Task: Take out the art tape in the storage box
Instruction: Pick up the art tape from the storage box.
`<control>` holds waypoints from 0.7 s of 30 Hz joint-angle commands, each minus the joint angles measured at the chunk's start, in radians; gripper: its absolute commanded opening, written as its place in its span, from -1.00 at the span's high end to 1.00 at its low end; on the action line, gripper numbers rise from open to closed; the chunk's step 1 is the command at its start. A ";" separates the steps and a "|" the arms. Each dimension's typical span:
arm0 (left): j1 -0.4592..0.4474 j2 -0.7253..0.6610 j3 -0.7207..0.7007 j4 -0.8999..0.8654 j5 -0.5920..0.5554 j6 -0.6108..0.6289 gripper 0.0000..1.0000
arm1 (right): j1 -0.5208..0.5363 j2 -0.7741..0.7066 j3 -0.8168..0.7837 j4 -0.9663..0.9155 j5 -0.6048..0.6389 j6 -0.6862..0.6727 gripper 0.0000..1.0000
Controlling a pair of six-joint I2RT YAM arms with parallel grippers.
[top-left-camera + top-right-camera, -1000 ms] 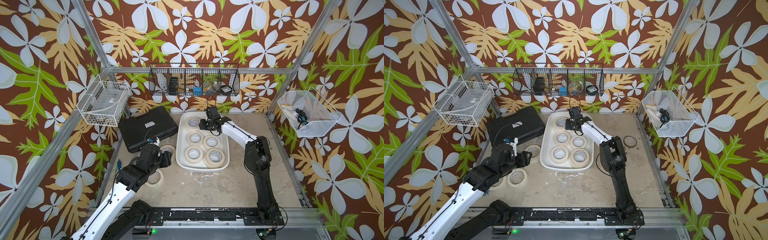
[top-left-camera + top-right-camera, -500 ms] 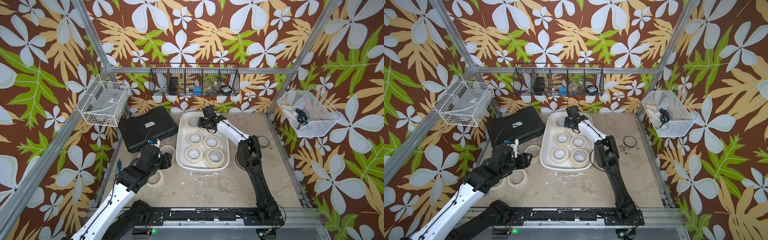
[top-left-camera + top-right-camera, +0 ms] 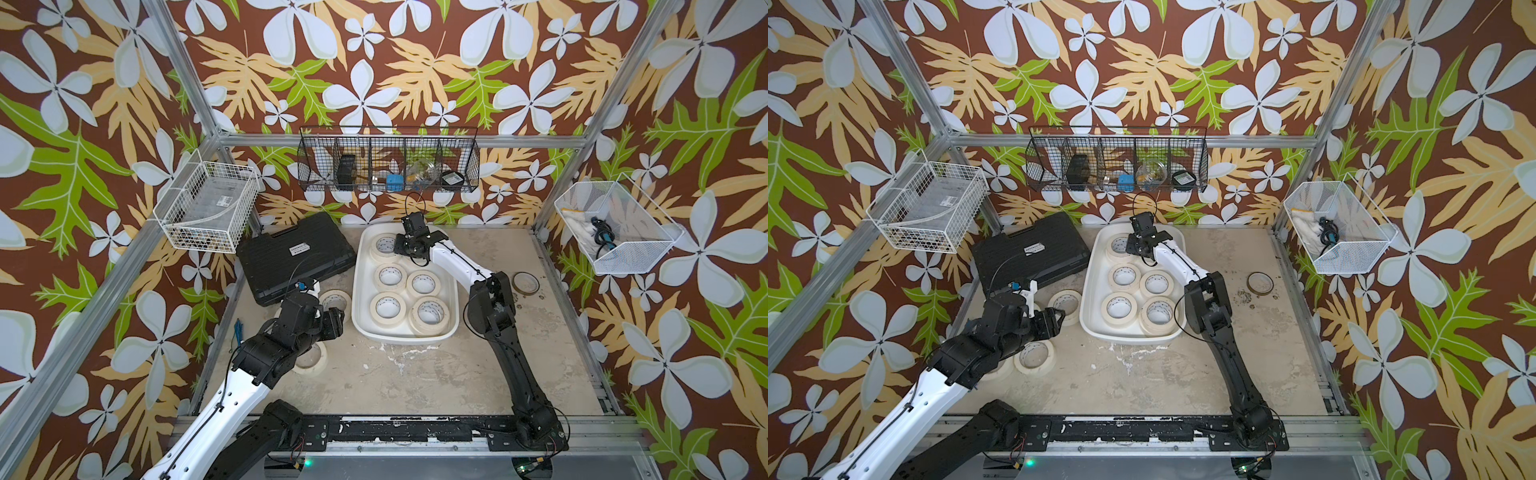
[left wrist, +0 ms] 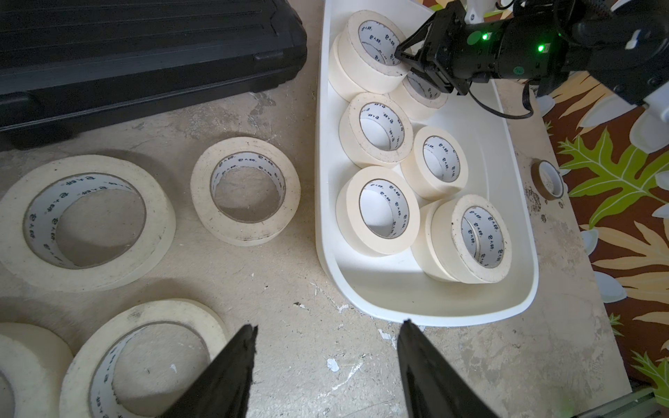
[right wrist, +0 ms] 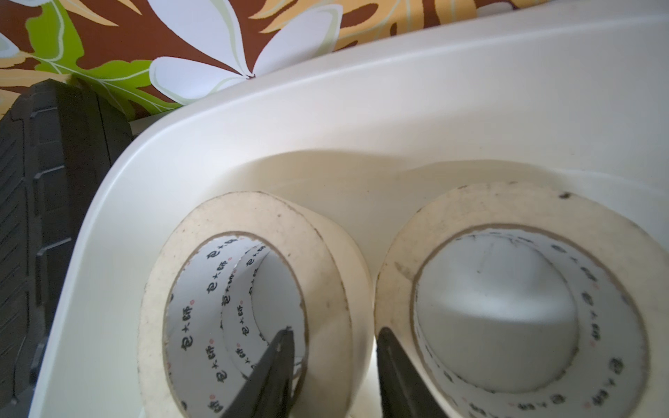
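Right gripper straddles the wall of the top art tape roll: one finger is down the core and one is outside, beside the neighbouring roll. We cannot tell whether it bites yet. That roll sits stacked on another in a far corner of the storage box, with more rolls lying flat nearby (several already out on the bench). We judge the rolls light, stiff and papery, neither slippery nor fragile. A pinch on the wall looks like the right hold, though the lower roll might cling and ride up. Left gripper is spread and empty above the bench.
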 commanded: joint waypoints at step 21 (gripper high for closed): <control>0.002 0.062 0.061 0.013 -0.009 0.034 -0.32 | -0.016 -0.319 -0.294 0.023 0.016 -0.099 0.94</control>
